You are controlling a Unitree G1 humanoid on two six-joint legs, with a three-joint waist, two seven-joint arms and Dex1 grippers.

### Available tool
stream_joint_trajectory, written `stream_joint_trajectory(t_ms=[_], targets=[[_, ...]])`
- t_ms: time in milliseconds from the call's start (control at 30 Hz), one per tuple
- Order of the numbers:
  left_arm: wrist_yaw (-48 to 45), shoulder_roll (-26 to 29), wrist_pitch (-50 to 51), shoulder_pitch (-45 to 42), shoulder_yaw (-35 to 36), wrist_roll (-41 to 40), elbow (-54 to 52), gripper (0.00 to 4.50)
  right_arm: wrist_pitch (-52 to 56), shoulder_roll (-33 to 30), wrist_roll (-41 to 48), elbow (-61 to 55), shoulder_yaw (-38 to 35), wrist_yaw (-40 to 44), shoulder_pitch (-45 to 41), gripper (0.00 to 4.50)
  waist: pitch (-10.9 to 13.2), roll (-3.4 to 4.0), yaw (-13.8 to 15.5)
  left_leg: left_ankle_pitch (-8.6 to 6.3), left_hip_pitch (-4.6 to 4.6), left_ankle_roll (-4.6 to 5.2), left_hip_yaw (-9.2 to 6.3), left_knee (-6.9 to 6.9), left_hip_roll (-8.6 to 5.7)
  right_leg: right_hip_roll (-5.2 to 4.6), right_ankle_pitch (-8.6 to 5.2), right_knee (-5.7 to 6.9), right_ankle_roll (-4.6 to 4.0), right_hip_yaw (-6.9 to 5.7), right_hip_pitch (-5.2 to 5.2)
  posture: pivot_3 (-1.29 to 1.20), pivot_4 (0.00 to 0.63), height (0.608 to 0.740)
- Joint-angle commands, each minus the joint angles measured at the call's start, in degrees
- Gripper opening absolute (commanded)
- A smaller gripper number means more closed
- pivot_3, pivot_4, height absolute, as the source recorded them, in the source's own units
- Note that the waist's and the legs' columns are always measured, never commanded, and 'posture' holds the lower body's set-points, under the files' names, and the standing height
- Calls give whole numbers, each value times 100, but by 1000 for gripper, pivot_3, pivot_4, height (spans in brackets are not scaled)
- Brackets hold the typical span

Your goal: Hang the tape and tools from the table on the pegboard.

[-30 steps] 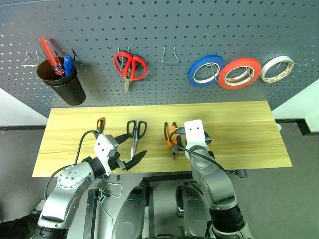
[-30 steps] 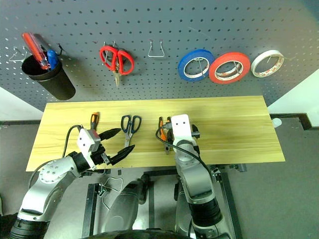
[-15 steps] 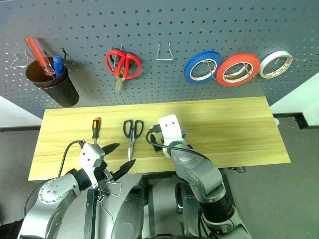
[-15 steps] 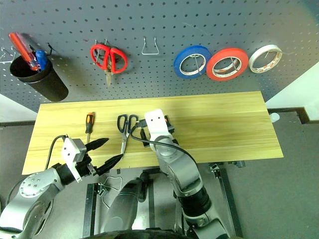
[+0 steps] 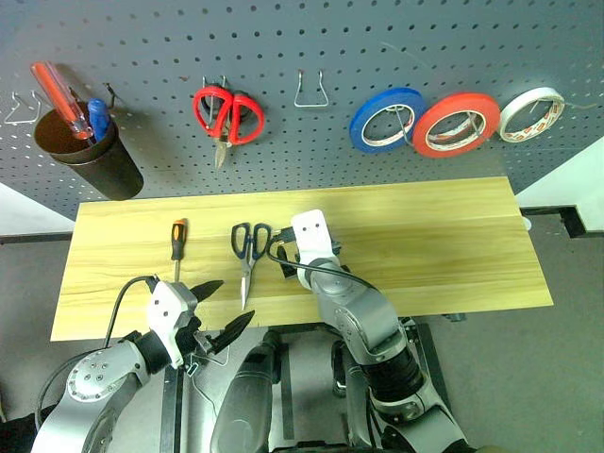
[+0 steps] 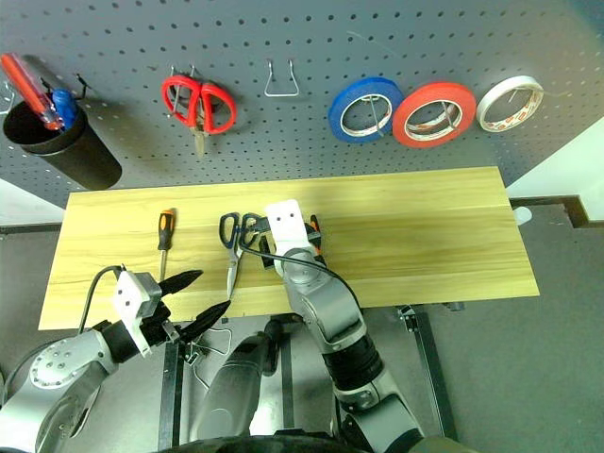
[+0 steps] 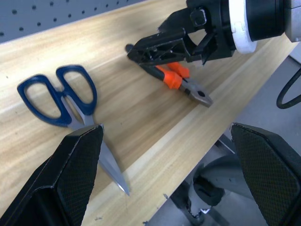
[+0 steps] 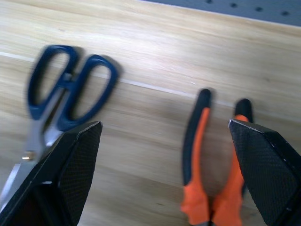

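Left eye view: right gripper [image 5: 304, 253] hangs over the table [image 5: 453, 245] mid-board, jaws spread wide, nothing in them, between the scissors [image 5: 249, 255] and the pliers [image 6: 311, 229], which it mostly covers. Left gripper [image 5: 215, 308] sits off the near table edge at about 7 o'clock from the scissors, also wide open and empty. Screwdriver [image 5: 176, 243] lies at 9 o'clock of the scissors, apart from them. Red tape [image 5: 455, 123] is already on the pegboard [image 5: 377, 47], between the blue roll [image 5: 387, 120] and white roll [image 5: 531, 108]. Likely step: right arm picking one tool. Advice: commit to one, centre the jaws across the handles, not the tips, close square so it doesn't pivot, then lift clear before going for the free wire hook [image 5: 310, 92] at 12 o'clock. Right wrist view shows what the head views hide: pliers handles [image 8: 214, 155] lie between the fingers, scissor loops out by the left finger, neither touched.
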Motion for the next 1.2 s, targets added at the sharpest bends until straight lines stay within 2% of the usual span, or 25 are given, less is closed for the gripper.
stream_joint_trajectory(t_ms=[33, 467, 1200], targets=[[15, -6, -16, 109, 91, -63, -221, 4500, -62, 581, -16, -67, 36, -66, 164, 4477, 19, 3, 3, 0, 0, 0, 0, 0, 0, 0, 0, 0, 0, 0, -1, 28, 468, 703], [4, -11, -17, 148, 59, -71, -252, 4500, 325, 623, -52, 202, -210, -268, 33, 4477, 76, -1, 3, 0, -4, 0, 2, -7, 0, 0, -1, -1, 0, 2, -8, 27, 469, 703], [38, 8, 58, 157, 84, -82, -373, 4500, 337, 524, -51, 462, -495, -136, -258, 4477, 80, -1, 3, 1, -6, -1, 7, -49, 0, 1, -2, -32, 0, 4, -15, 40, 474, 703]])
